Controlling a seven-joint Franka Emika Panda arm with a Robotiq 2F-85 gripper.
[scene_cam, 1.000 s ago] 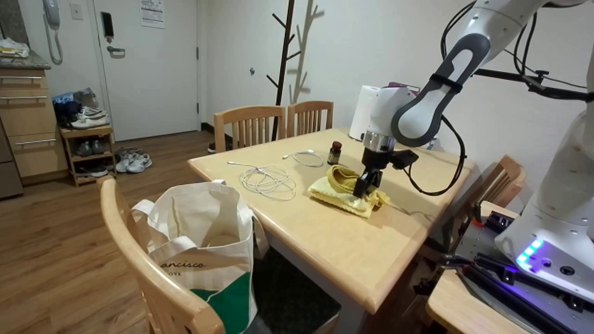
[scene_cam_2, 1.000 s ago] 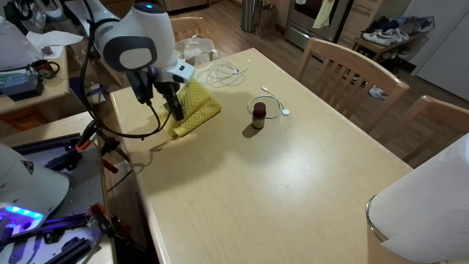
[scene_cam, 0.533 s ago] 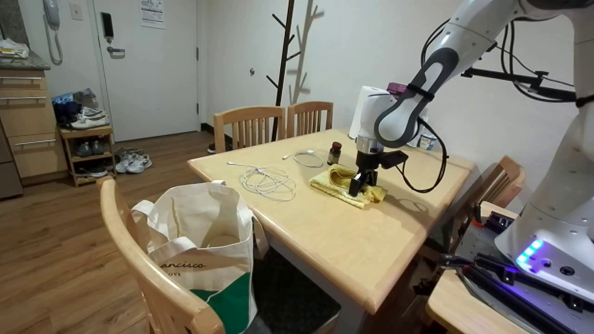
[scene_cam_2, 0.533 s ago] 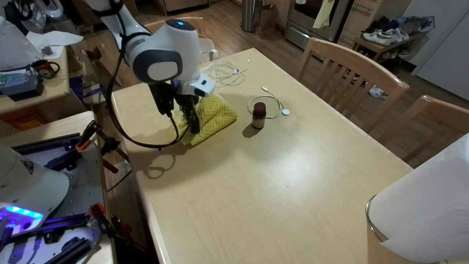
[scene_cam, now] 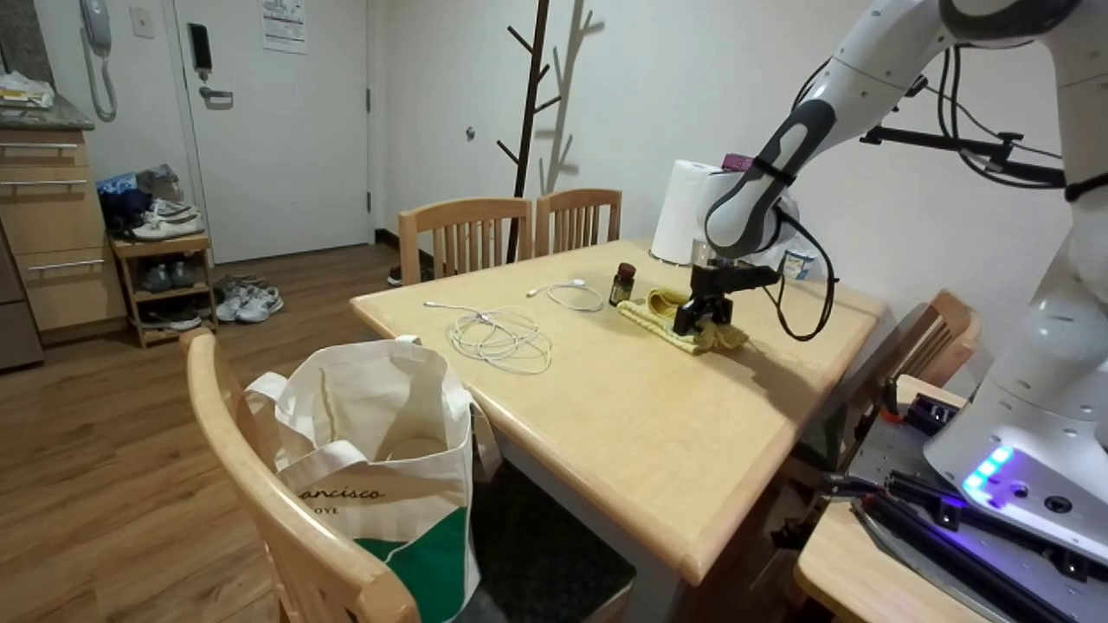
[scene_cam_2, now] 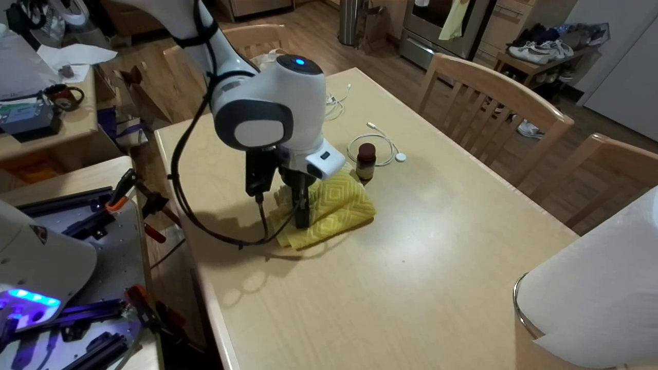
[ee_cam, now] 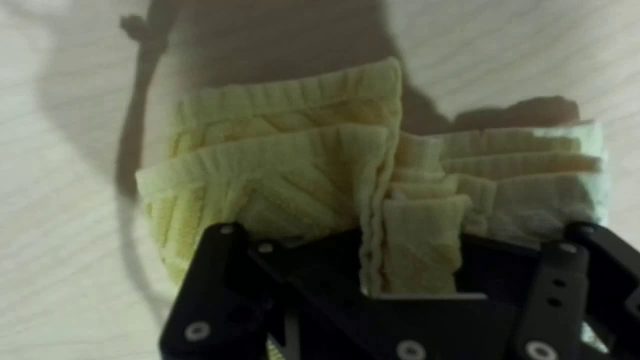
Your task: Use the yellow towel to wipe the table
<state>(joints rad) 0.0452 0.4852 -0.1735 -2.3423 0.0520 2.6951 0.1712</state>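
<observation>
Yellow towel (ee_cam: 340, 170): only wrist view clearly shows jaws pinching it.

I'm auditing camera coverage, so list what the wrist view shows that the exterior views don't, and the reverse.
Only the wrist view clearly shows a fold of the yellow towel pinched inside the gripper. Both exterior views, unlike the wrist view, show the dark bottle, paper towel roll and robot base. Wrist and exterior views share the towel, the gripper and the table.
</observation>
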